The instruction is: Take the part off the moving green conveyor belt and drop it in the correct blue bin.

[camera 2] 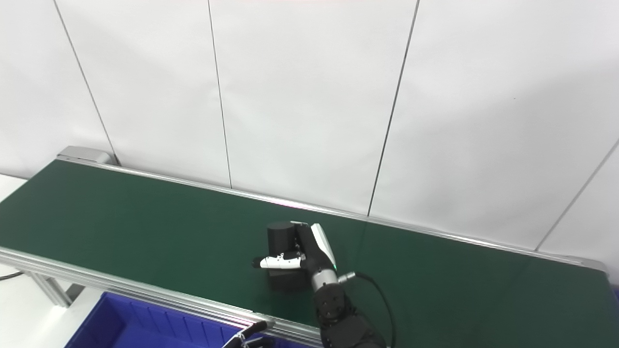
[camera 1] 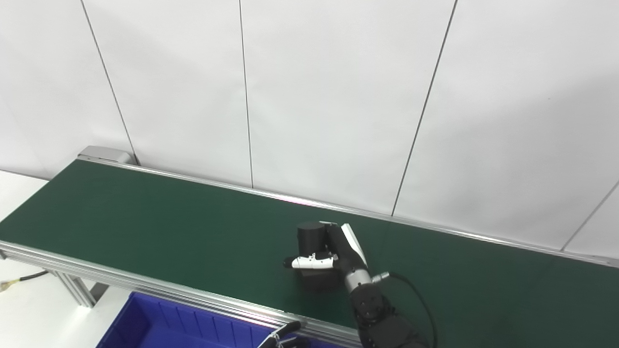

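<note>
Your right hand is pinching the black part mid-belt, apparently gripped; next you are lifting toward the near-edge blue bin, left hand state unclear.

I see the black part, a cylinder on a square base, upright on the green conveyor belt at lower centre; the blue bin sits bottom left.

A white panelled wall with thin dark seams rises behind everything, and a white desk shows at the left edge.
</note>
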`<action>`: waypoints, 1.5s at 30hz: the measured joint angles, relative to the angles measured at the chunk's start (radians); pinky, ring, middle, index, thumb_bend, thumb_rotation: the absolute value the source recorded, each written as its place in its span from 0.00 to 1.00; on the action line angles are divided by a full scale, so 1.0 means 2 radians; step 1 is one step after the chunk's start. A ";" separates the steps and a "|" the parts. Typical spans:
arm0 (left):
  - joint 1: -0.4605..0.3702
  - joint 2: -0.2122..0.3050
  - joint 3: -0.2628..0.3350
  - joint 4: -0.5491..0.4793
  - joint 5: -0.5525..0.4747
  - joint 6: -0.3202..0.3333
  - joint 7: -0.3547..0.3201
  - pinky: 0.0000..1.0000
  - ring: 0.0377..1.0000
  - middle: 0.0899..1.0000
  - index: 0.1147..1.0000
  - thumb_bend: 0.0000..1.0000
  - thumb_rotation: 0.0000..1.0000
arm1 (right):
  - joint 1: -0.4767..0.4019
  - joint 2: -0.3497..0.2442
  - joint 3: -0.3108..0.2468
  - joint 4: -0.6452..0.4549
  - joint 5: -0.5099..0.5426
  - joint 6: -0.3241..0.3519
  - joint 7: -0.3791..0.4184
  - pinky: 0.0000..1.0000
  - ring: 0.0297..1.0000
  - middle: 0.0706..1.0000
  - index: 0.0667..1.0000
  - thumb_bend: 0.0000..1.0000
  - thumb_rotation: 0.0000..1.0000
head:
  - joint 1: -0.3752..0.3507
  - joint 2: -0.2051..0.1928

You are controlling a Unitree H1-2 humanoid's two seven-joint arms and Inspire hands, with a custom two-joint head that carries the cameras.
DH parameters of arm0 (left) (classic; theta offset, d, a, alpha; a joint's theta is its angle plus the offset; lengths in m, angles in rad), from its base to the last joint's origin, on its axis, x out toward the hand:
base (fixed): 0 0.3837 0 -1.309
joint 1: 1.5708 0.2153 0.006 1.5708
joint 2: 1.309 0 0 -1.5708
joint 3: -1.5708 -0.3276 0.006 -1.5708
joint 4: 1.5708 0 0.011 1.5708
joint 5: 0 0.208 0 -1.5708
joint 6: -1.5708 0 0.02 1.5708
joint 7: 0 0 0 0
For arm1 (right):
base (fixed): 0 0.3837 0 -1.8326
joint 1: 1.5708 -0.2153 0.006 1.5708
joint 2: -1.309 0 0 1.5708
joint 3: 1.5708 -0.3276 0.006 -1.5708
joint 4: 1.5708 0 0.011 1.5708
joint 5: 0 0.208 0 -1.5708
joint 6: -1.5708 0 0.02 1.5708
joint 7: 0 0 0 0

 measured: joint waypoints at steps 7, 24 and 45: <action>0.002 -0.001 0.000 -0.001 0.001 0.000 0.002 0.83 0.70 0.70 0.80 0.62 0.00 | 0.022 -0.007 0.044 -0.051 -0.019 -0.002 -0.053 0.41 0.45 0.06 0.04 0.48 0.00 | -0.012 0.003; 0.007 0.001 -0.007 -0.012 -0.006 0.007 -0.012 0.84 0.72 0.72 0.82 0.54 0.00 | 0.214 -0.093 0.116 -0.488 -0.044 -0.009 -0.128 0.08 0.43 0.07 0.06 0.51 0.00 | -0.067 0.031; 0.032 0.037 -0.018 -0.102 -0.028 0.083 -0.029 0.89 0.73 0.72 0.82 0.55 0.00 | 0.574 -0.116 -0.002 -0.661 -0.012 0.018 -0.053 0.07 0.15 0.07 0.05 0.54 0.00 | -0.147 0.106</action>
